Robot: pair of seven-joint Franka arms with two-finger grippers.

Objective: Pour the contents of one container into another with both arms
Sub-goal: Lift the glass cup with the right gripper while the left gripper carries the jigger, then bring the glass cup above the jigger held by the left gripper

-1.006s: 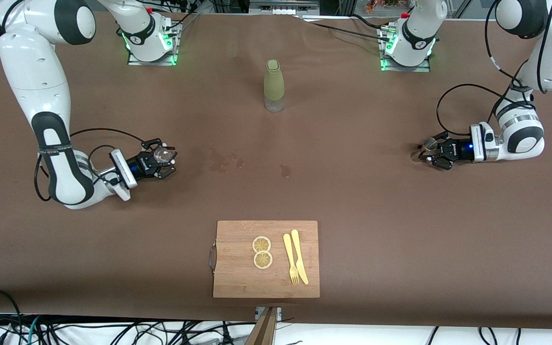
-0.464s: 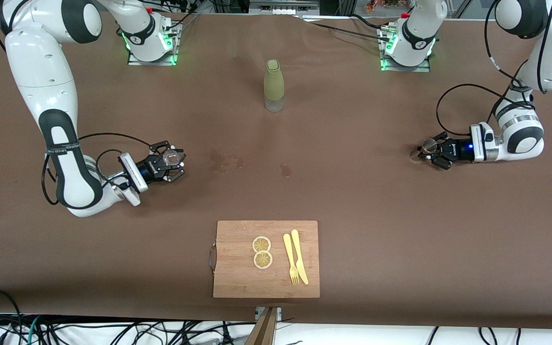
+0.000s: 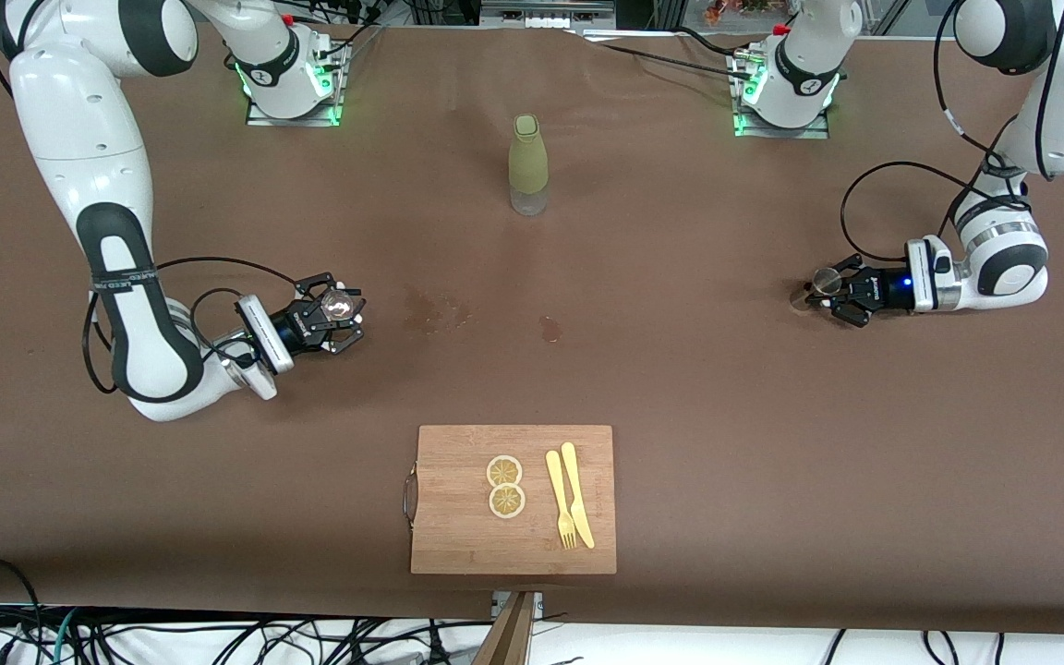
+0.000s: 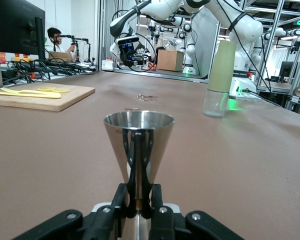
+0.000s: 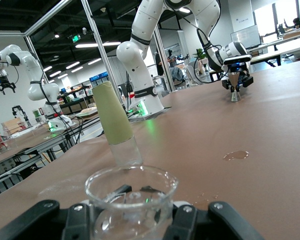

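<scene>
Pinching steel jigger (image 4: 138, 145): left claw (image 3: 829, 297); right claw (image 3: 333, 317) clamped round clear glass (image 5: 131, 200), raised above table (image 3: 680, 388).

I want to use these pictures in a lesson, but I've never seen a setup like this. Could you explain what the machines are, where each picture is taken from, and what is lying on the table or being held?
These are two white robot arms at a brown table. One picture looks down from a high camera facing them; the other two come from cameras on each arm's wrist.

The left gripper is shut on a metal cone-shaped cup standing on the table. The right gripper is shut on a small clear glass.

A green-sleeved bottle stands between the arms' bases. Nearer the front camera lies a wooden board carrying two lemon slices, a yellow fork and a yellow knife. Wet spots mark the middle of the table.
</scene>
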